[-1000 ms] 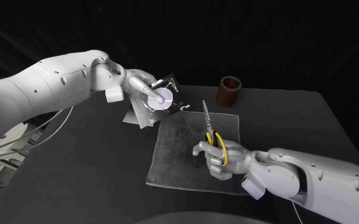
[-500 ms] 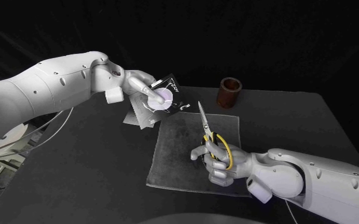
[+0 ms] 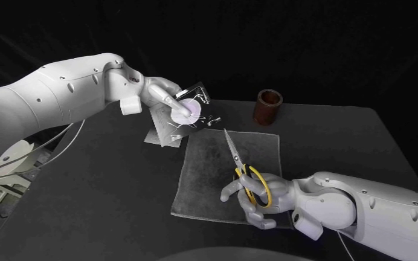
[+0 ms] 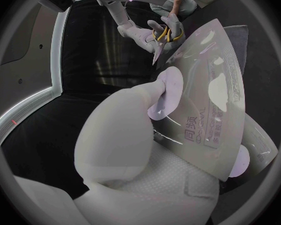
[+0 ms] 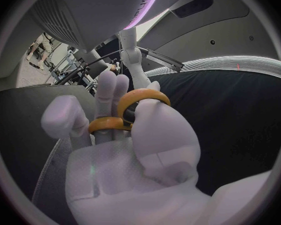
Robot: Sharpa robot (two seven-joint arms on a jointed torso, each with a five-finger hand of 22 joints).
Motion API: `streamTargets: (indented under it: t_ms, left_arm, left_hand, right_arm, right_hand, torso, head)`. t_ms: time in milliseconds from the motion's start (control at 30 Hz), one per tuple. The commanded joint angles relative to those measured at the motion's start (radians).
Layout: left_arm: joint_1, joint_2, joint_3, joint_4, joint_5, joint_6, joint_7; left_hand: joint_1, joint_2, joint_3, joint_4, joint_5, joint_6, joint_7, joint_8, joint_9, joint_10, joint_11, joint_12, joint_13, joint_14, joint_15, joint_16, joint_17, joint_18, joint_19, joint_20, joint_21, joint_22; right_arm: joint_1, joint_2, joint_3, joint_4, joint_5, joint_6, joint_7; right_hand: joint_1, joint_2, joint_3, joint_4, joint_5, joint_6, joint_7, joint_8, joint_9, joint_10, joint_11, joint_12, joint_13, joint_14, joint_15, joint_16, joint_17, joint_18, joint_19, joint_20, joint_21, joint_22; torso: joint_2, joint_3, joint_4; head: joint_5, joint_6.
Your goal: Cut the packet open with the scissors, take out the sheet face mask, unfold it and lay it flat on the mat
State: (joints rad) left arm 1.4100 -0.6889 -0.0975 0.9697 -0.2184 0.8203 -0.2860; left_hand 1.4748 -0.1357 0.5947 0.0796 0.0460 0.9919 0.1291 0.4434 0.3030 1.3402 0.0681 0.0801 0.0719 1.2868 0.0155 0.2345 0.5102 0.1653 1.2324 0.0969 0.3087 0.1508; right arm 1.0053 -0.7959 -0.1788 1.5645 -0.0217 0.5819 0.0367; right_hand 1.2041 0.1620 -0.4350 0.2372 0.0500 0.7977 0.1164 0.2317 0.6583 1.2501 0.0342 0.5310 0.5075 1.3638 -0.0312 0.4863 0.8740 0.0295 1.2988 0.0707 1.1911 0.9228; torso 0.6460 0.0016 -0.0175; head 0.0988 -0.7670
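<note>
Early days: left hand grips the face mask packet, raised off the mat's far corner; right hand holds yellow-handled scissors over the mat, tips just short; packet looks uncut, I think; cutting, unfolding, laying all left.

I see the packet held up off the bench in the left robot hand, tilted, above the mat's far-left corner. Its face is dark with white glints of light; its other side, seen from the left wrist, is pale and glossy with grey print. The scissors have yellow loop handles and slim silver blades that look nearly closed. The right robot hand holds them over the mat, tips aimed at the packet but apart from it. The mat is grey, rectangular and lies flat.
</note>
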Motion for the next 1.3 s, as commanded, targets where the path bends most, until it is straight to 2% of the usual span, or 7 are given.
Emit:
streamTargets:
  t_ms: [33,167,600,967,1033,1167,1300]
  left_arm:
    - [0.011,0.007,0.001,0.000,0.041,0.077,-0.042]
    - [0.019,0.014,0.001,0.003,0.047,0.098,-0.068]
    - [0.024,0.020,0.001,0.004,0.046,0.114,-0.097]
    - [0.024,0.018,0.000,0.002,0.041,0.109,-0.093]
    - [0.024,0.019,0.000,0.002,0.040,0.109,-0.092]
    - [0.024,0.017,0.000,0.002,0.040,0.107,-0.088]
    - [0.024,0.015,0.000,0.000,0.040,0.103,-0.085]
  left_hand:
    - [0.002,0.011,0.000,-0.008,0.004,0.007,0.004,0.003,0.022,0.006,0.000,-0.003,0.001,0.003,-0.002,-0.004,0.001,0.013,-0.006,0.001,0.003,0.002]
    - [0.001,0.011,0.000,-0.009,0.004,0.007,0.004,0.003,0.023,0.006,0.000,-0.003,0.001,0.003,-0.002,-0.004,0.001,0.013,-0.006,0.001,0.004,0.002]
    - [0.000,0.011,0.000,-0.009,0.004,0.007,0.004,0.004,0.024,0.006,0.000,-0.003,0.001,0.003,-0.002,-0.004,0.001,0.013,-0.006,0.001,0.004,0.002]
    - [-0.001,0.011,0.001,-0.010,0.004,0.008,0.004,0.004,0.024,0.007,0.000,-0.003,0.001,0.004,-0.002,-0.004,0.001,0.013,-0.006,0.001,0.005,0.002]
    - [-0.002,0.011,0.002,-0.012,0.004,0.008,0.004,0.004,0.025,0.007,0.000,-0.002,0.001,0.004,-0.003,-0.004,0.002,0.013,-0.006,0.001,0.006,0.003]
    - [-0.002,0.011,0.002,-0.012,0.004,0.008,0.004,0.004,0.025,0.007,0.000,-0.002,0.001,0.004,-0.003,-0.004,0.002,0.013,-0.006,0.001,0.006,0.003]
    - [-0.002,0.011,0.002,-0.012,0.004,0.008,0.004,0.004,0.025,0.007,0.000,-0.002,0.001,0.004,-0.003,-0.004,0.002,0.013,-0.006,0.001,0.006,0.003]
  right_arm:
    - [0.000,0.005,0.001,0.000,-0.069,0.005,-0.022]
    - [0.000,0.007,0.001,-0.001,-0.090,-0.007,-0.016]
    - [0.000,0.006,0.001,0.004,-0.105,0.012,-0.006]
    - [0.000,0.000,0.001,-0.002,-0.086,0.067,-0.006]
    - [0.000,0.000,0.001,-0.003,-0.082,0.077,-0.007]
    - [0.000,-0.002,0.001,-0.006,-0.070,0.097,-0.009]
    - [0.000,-0.004,0.001,-0.011,-0.059,0.088,-0.003]
  right_hand:
    - [0.013,-0.015,-0.028,0.007,-0.002,-0.018,0.009,-0.017,0.002,-0.024,0.008,-0.097,-0.048,-0.022,0.008,-0.051,-0.022,0.116,-0.051,0.004,-0.083,-0.115]
    - [0.010,-0.029,-0.028,0.012,0.001,-0.074,0.027,-0.049,-0.002,-0.101,0.032,-0.250,-0.121,-0.086,0.032,-0.148,-0.062,0.153,-0.155,0.027,-0.268,-0.354]
    - [0.040,-0.094,-0.010,0.027,-0.002,-0.226,0.008,-0.112,-0.029,-0.235,0.108,-0.419,-0.261,-0.278,0.114,-0.369,-0.216,0.154,-0.155,0.102,-0.432,-0.488]
    - [0.070,-0.198,0.114,0.054,0.000,-0.390,0.015,-0.113,-0.087,-0.246,0.121,-0.426,-0.334,-0.303,0.128,-0.419,-0.305,0.155,-0.123,0.115,-0.458,-0.533]
    - [0.055,-0.239,0.173,0.057,0.000,-0.451,0.044,-0.105,-0.105,-0.250,0.124,-0.427,-0.350,-0.307,0.129,-0.420,-0.324,0.154,-0.118,0.117,-0.462,-0.542]
    - [0.049,-0.279,0.225,0.054,-0.001,-0.505,0.055,-0.082,-0.112,-0.242,0.123,-0.422,-0.368,-0.318,0.132,-0.421,-0.347,0.154,-0.114,0.118,-0.466,-0.552]
    - [0.055,-0.288,0.247,0.056,0.001,-0.535,0.067,-0.050,-0.100,-0.187,0.110,-0.394,-0.372,-0.320,0.126,-0.418,-0.365,0.156,-0.111,0.114,-0.469,-0.561]
  torso:
    - [0.001,0.0024,0.0014]
    - [0.000,0.0010,0.0009]
    - [0.001,0.0005,0.0007]
    - [0.000,0.0000,0.0000]
    - [0.000,0.0000,-0.0001]
    - [0.000,-0.0001,-0.0005]
    - [0.000,0.0001,-0.0003]
  head:
    - [0.004,-0.002]
    - [0.005,-0.002]
    - [0.006,-0.006]
    - [0.006,-0.009]
    - [0.005,-0.009]
    - [0.004,-0.009]
    - [0.004,-0.010]
